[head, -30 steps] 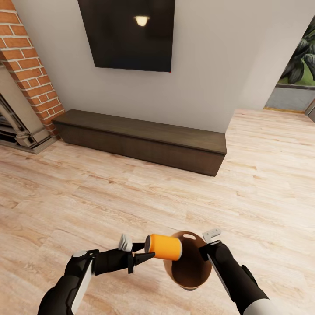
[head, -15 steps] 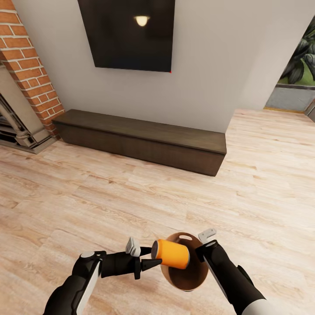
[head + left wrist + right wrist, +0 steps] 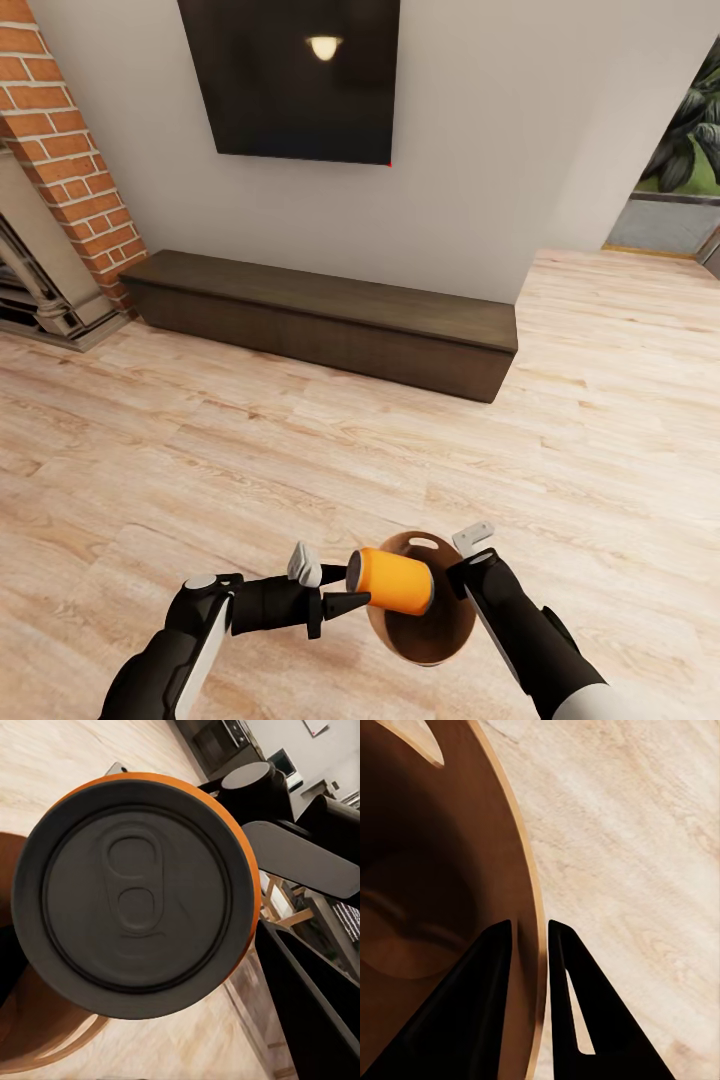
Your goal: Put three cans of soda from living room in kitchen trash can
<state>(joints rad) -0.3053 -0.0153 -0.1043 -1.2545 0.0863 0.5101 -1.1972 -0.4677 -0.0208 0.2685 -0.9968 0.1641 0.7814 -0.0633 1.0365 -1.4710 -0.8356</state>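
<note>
Nearest, an orange can of soda (image 3: 392, 581) is held lying on its side by the left gripper (image 3: 345, 590), whose jaws are clenched on the can's end nearest that arm. Its other end reaches over the open mouth of the tash can (image 3: 430, 630). Seen from the left wrist, the can of soda (image 3: 139, 892) presents its dark grey top with the pull tab, ringed by an orange edge, and a curve of the bin's brown wall (image 3: 45, 1035) lies beneath it.

The tash can is carried by the right gripper (image 3: 462, 578) at its rim, on the side toward the right arm. Along the right wrist the two black fingers (image 3: 480, 1005) are seen pinched on the thin wall of the tash can (image 3: 450, 870), one inside and one outside, so these jaws are grasping the bin. An oval hand slot (image 3: 433, 542) is cut near the far rim.

Beneath both, the light wood plank floor (image 3: 250, 440) is spread out. Farther off, a long low dark cabinet (image 3: 330, 325) is set against a pale wall (image 3: 480, 150), on which a black panel (image 3: 295, 75) is hung. A brick column (image 3: 70, 150) is seen at the left.
</note>
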